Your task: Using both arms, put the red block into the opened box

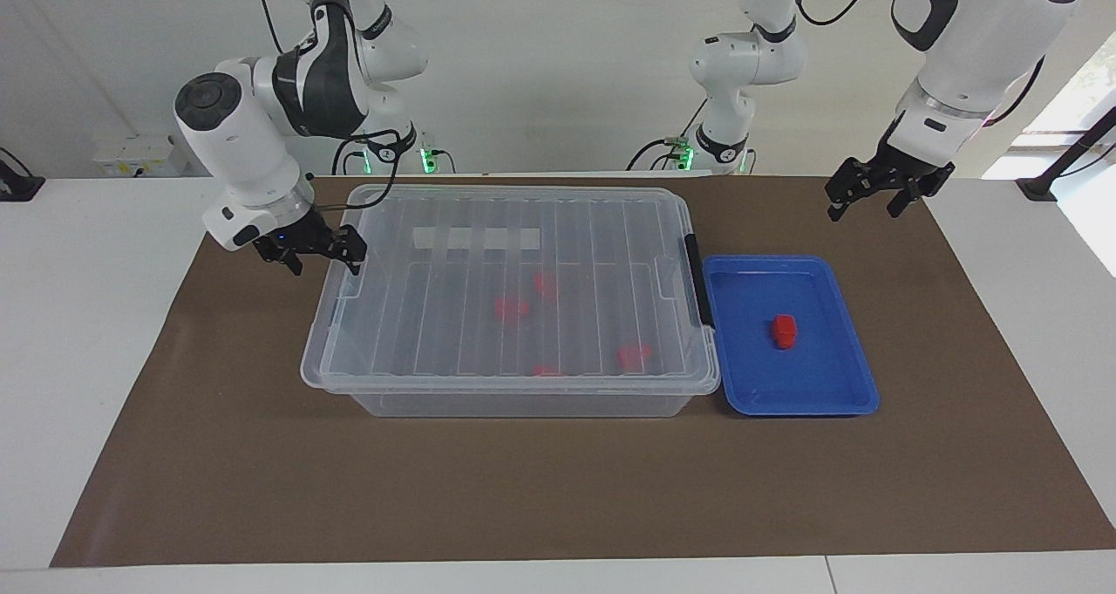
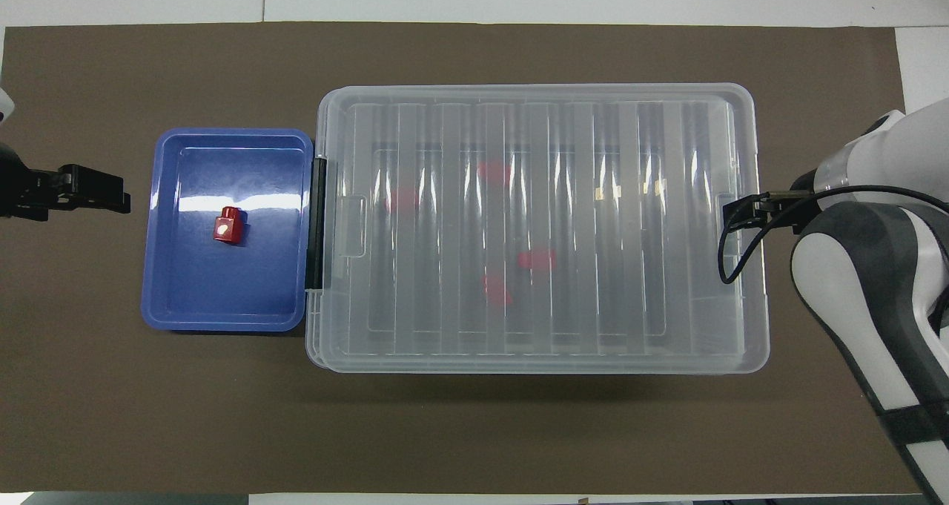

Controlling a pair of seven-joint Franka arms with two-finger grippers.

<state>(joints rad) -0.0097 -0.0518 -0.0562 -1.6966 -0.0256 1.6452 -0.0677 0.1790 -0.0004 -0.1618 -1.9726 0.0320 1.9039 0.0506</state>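
Overhead view, contents of the desk (image 2: 474, 431), which is covered by a brown mat.

Item: the box (image 1: 514, 293), a large clear plastic bin, sits mid-desk. Its ribbed lid is on, with a black latch (image 1: 695, 280) at the short end toward the left arm's side and a whitish label strip (image 1: 477, 239) showing through. Several blurred red pieces (image 2: 535, 259) show inside, under the lid.

Item: a shallow blue tray (image 1: 837, 398) lies just beside the box's latched end, toward the left arm's end of the desk.

Item: the red block (image 1: 785, 331) rests in the blue tray, near its middle, touched by neither pincer.

Item: the right pincer (image 1: 317, 249), fingers spread apart and holding nothing, hangs at the box's short end toward the right arm's side, over the lid's rim by the clear handle tab; whether it touches the lid cannot be told.

Item: the left pincer (image 1: 863, 197), fingers likewise apart and empty, is raised over the mat past the blue tray, toward the left arm's end of the desk, well apart from the red block.
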